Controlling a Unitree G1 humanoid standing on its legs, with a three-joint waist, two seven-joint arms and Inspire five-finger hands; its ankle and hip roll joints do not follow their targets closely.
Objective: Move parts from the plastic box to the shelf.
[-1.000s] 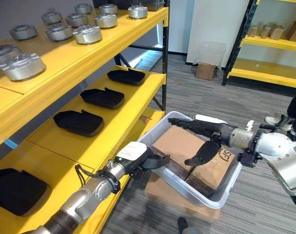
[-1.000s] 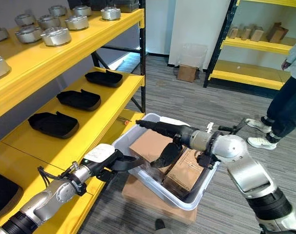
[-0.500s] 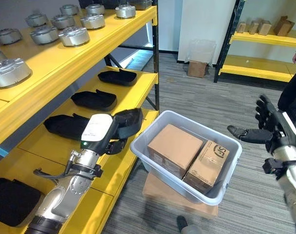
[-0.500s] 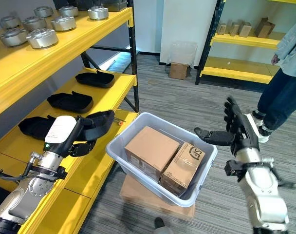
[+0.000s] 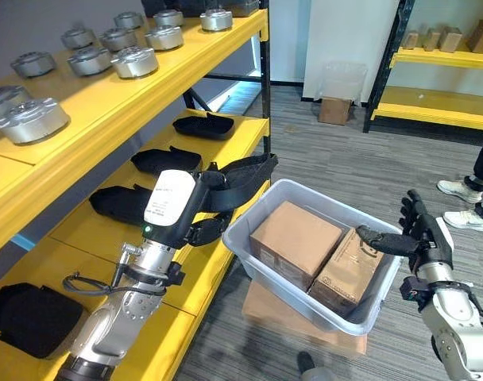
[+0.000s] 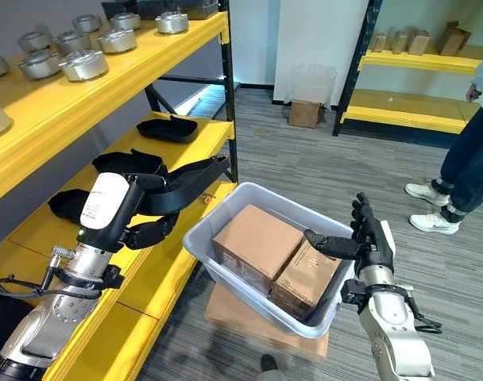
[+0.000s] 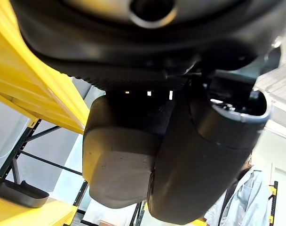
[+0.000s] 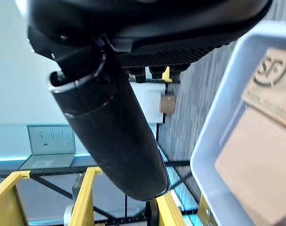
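Now the left hand (image 5: 226, 178) is up by the front edge of the yellow shelf (image 5: 218, 230), and its fingers are curled round a black part (image 5: 245, 171). That part hangs over the gap between the shelf and the grey plastic box (image 5: 249, 230). More black parts (image 5: 166, 159) lie in a row on the shelf. The right hand (image 6: 369, 238) waits with straight, open fingers just beside the right side of the box, where two brown boxes (image 5: 297, 242) sit. I think the left hand should swing slowly over a bare spot, lower the part flat, then let go.
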